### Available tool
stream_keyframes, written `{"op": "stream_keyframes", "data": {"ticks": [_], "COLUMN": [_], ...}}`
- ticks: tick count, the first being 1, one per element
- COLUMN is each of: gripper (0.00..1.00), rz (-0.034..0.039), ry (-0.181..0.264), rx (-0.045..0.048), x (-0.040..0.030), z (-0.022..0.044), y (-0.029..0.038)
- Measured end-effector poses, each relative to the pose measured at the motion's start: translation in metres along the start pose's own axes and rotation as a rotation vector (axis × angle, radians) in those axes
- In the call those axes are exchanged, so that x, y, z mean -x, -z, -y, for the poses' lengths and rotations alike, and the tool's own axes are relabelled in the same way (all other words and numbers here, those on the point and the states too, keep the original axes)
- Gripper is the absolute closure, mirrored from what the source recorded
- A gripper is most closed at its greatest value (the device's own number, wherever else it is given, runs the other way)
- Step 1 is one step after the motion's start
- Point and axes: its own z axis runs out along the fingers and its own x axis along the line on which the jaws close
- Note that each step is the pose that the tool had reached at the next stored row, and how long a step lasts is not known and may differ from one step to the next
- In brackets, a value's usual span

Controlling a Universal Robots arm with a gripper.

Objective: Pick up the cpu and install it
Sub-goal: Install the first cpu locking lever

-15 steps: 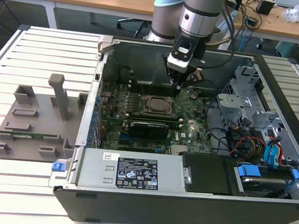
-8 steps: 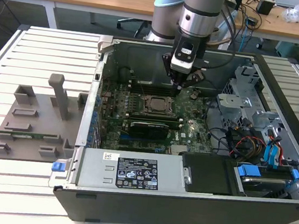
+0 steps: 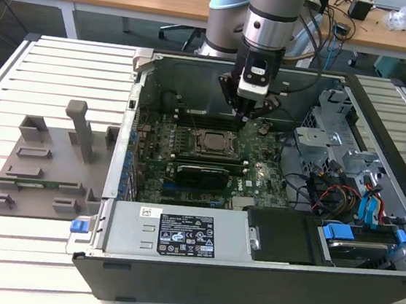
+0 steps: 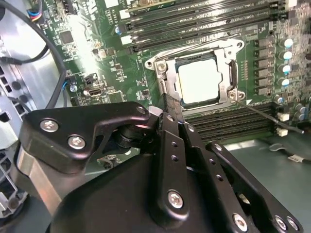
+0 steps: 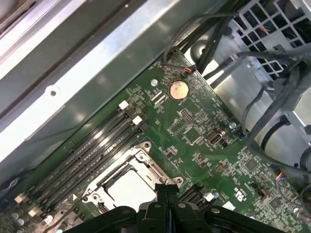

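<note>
So the cpu (image 4: 201, 80) is sitting in the socket (image 4: 163, 73) on the motherboard (image 4: 97, 63). The pincer (image 4: 167, 99) hovers close by the socket's edge, fingers pressed together, holding nothing.

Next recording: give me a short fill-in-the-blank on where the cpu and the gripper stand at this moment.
The cpu lies inside the metal-edged ____ on the motherboard.
The fingers of the gripper are ____, holding nothing.
The grey fixture plate lies on the exterior view's ____ of the computer case.
Missing words: socket; shut; left.
</note>
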Motion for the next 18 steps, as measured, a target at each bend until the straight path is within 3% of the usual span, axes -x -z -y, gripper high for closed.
{"op": "stream_keyframes", "data": {"ticks": [9,18], "gripper": [0.89,0.89], "rz": [0.0117,0.0212], "ry": [0.15,0.271], "rx": [0.0073,0.0133], "x": [0.0,0.0], "z": [0.0,0.0], "y": [0.0,0.0]}}
